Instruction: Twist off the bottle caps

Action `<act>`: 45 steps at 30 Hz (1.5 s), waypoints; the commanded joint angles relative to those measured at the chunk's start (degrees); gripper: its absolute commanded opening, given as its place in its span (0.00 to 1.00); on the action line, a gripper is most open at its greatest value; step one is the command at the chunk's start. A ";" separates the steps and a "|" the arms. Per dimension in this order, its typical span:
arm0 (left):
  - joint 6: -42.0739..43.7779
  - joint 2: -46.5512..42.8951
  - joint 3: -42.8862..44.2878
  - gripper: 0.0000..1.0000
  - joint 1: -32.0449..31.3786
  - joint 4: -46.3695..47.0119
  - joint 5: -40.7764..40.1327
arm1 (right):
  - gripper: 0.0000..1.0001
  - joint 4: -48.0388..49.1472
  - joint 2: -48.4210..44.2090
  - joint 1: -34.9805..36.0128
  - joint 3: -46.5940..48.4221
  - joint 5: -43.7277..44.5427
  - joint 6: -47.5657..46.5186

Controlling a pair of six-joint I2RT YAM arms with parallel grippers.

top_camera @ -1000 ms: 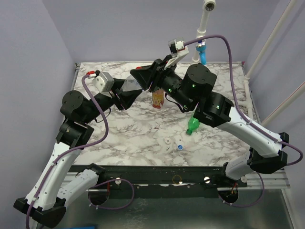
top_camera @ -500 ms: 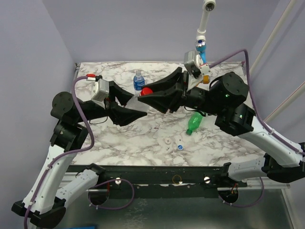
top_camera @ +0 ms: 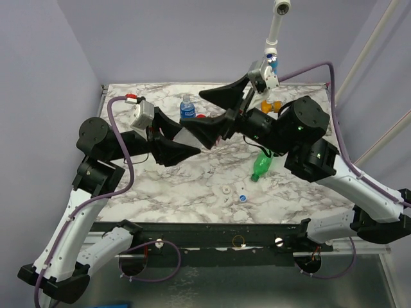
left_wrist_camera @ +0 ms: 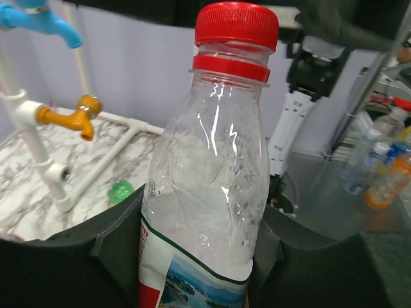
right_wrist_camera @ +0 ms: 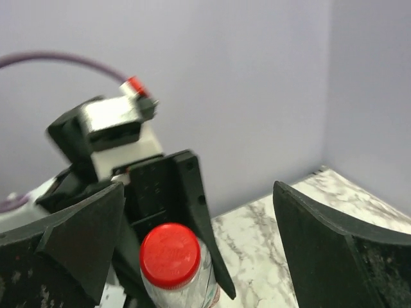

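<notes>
My left gripper (top_camera: 182, 136) is shut on the lower body of a clear bottle (left_wrist_camera: 205, 192) with a red-white label. I hold it tilted above the table. Its red cap (left_wrist_camera: 236, 25) sits on the neck. My right gripper (top_camera: 217, 114) stands open around that red cap (right_wrist_camera: 170, 255). The cap lies nearer the left finger (right_wrist_camera: 83, 237) and touches neither finger. A blue-label bottle (top_camera: 187, 108) stands behind. A green bottle (top_camera: 261, 165) lies on the table. A white cap (top_camera: 226, 191) and a bluish-white cap (top_camera: 243, 197) lie loose near the front.
White pipework with an orange fitting (left_wrist_camera: 82, 115) and a blue fitting (left_wrist_camera: 38, 16) stands at the back right of the marble table (top_camera: 160, 186). A small green object (left_wrist_camera: 119, 191) lies beside the pipe. Walls close in the left, back and right sides.
My right gripper has gone from shut at the red cap to wide open. The cap stays on the bottle. The left gripper keeps its hold and has shifted slightly.
</notes>
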 commanded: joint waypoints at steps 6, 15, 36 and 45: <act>10.34 -0.62 -3.09 0.05 0.23 -0.88 -23.12 | 1.00 -12.03 8.63 0.00 13.21 25.87 6.54; 12.08 -1.23 -4.54 0.05 0.23 -0.12 -27.64 | 0.81 -9.72 9.49 -0.03 11.75 22.68 9.42; 11.53 -2.16 -4.74 0.05 0.23 0.31 -27.54 | 0.38 -8.30 10.44 -0.05 10.80 22.50 11.63; 9.58 -2.36 -4.97 0.05 0.23 -0.36 -22.17 | 0.17 1.45 4.35 -0.21 3.65 7.93 5.83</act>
